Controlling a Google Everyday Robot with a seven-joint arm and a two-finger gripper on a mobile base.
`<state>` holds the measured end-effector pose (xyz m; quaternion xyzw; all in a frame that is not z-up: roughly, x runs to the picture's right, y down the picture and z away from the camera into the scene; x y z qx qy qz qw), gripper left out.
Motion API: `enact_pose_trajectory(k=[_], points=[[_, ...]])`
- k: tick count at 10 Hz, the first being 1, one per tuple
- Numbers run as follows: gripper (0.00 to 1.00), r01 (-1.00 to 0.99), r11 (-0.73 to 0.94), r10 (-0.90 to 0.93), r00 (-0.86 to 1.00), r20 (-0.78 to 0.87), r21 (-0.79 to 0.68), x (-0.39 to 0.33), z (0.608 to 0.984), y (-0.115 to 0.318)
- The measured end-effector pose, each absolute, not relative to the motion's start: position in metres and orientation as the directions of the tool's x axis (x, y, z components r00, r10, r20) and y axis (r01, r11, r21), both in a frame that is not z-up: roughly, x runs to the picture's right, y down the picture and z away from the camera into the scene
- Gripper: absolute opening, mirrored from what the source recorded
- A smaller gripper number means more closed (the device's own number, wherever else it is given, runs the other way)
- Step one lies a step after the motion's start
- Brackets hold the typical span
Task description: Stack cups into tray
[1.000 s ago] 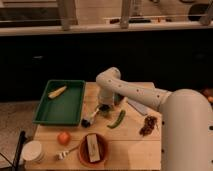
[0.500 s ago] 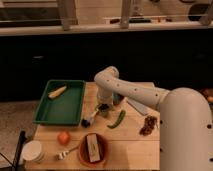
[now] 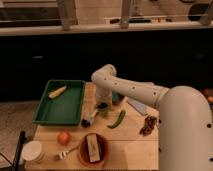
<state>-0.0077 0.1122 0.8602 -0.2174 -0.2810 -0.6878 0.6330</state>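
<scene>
The green tray (image 3: 60,107) sits at the table's left and holds a yellow item (image 3: 57,91). My white arm reaches in from the right and bends down over the table's middle. My gripper (image 3: 101,109) hangs just right of the tray's near right corner, down at a small dark cup (image 3: 103,107). A pale green cup (image 3: 116,98) stands right behind it, partly hidden by the arm. A small dark object (image 3: 88,120) lies just in front of the gripper.
A green pepper (image 3: 117,119) lies right of the gripper. A red-brown bowl (image 3: 93,150) with a flat block in it sits at the front, with an orange (image 3: 63,137), a white tub (image 3: 32,150) and a dark reddish item (image 3: 148,125) around it.
The arm's bend has shifted slightly left, toward the tray. The things on the table have not moved.
</scene>
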Motion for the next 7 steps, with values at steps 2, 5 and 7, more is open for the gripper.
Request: enact_pose_trajectory(k=[2, 5, 7], points=[[0.0, 0.993, -0.044, -0.751, -0.106, 0.651, 0.111, -0.008, 0.857, 0.109], [0.0, 0.992, -0.044, -0.753, -0.112, 0.649, 0.12, -0.009, 0.852, 0.106], [0.0, 0.99, -0.042, -0.753, -0.119, 0.647, 0.133, -0.012, 0.846, 0.101]])
